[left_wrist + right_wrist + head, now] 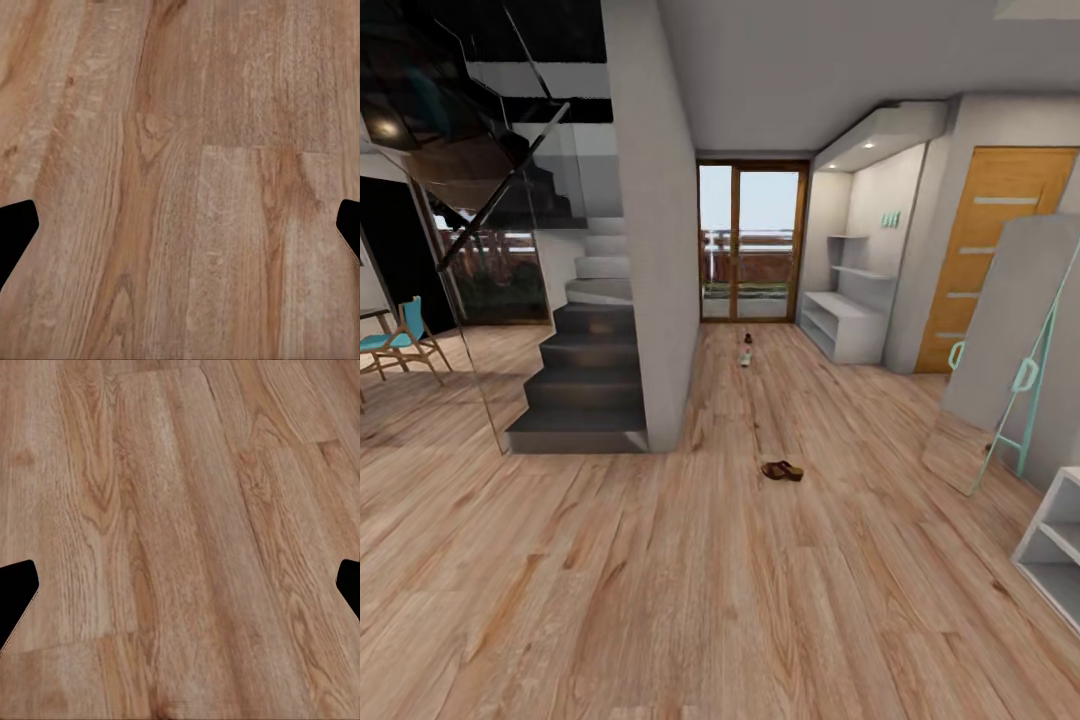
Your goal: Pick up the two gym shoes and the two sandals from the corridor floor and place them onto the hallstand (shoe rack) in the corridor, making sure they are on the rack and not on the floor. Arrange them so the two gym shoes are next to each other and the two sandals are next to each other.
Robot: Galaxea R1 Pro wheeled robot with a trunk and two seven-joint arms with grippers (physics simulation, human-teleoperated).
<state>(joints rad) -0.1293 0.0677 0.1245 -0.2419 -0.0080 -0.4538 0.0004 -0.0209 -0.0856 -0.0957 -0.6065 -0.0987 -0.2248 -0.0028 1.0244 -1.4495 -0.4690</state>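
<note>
In the head view the robot looks down a long corridor with a light wood-plank floor (660, 600). One brown sandal (782, 470) lies alone on the planks in the middle distance. Much farther away, close to the glass door (752, 242), there is a small pale shoe (746, 357) that seems to be one of the gym shoes, with a darker small object (748, 339) just behind it; both are too small to name with certainty. The pale grey hallstand (850, 325) stands against the right wall, beyond the sandal and near the far shoes. A dark staircase (585, 375) is on the left, and a tilted mirror (1005, 350) leans on the right.

The sandal will probably be light and rather stiff in the sole, with a smooth flat insole that could slip. A grasp across the strap, or over one side edge of the sole, looks most secure. The gym shoe should be light and softer; its heel collar or its side wall would give the fingers something to close on.

In the left wrist view the left gripper (180, 225) hangs over bare planks. Its two dark fingertips (16, 232) are at opposite edges of the picture, so the jaws are spread wide and hold nothing.

In the right wrist view the right gripper (180, 585) is the same: dark fingertips (16, 592) far apart, only floor between them, nothing held.
</note>
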